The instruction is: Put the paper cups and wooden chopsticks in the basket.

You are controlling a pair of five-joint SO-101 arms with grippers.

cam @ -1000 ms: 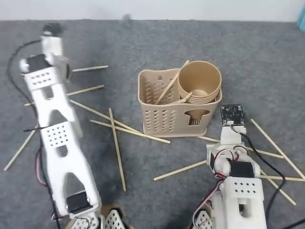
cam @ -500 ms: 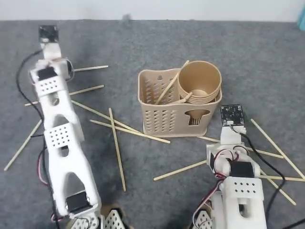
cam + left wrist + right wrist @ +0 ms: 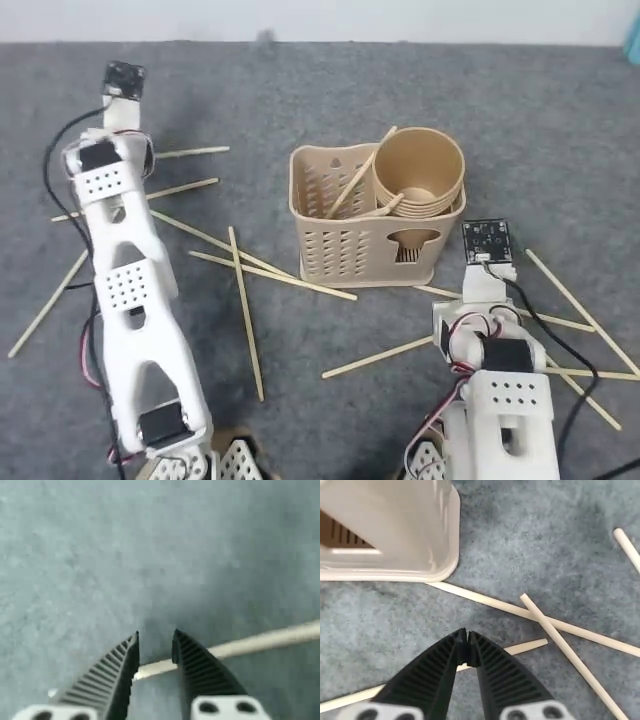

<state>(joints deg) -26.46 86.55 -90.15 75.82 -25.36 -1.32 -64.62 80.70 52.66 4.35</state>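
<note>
1. Jaws of the left pincer [image 3: 155, 636] were set narrowly apart, and nothing was clamped between them.
2. One wooden chopstick [image 3: 260, 641] was laid flat on the grey carpet [image 3: 150, 540]. Its end was placed in the gap between the two jaws, just short of their tips. Whether it was touched by either jaw could not be told.
3. Seen from above, this stick was placed at the far left of the carpet, well apart from the basket [image 3: 350, 245].
4. Jaws of the right pincer [image 3: 466, 632] were pressed together tip to tip, with nothing held. The pincer was poised over the carpet near a bottom corner of the basket. Another chopstick [image 3: 520, 649] was laid across beneath its tips.
5. Nested paper cups [image 3: 420, 165] were stood upright in the basket's compartment on the right arm's side. A leaning chopstick [image 3: 362, 178] was propped in the other compartment, beside the cups.
6. Loose chopsticks [image 3: 245, 310] were scattered flat on the carpet on both sides of the basket, some crossed over one another.
</note>
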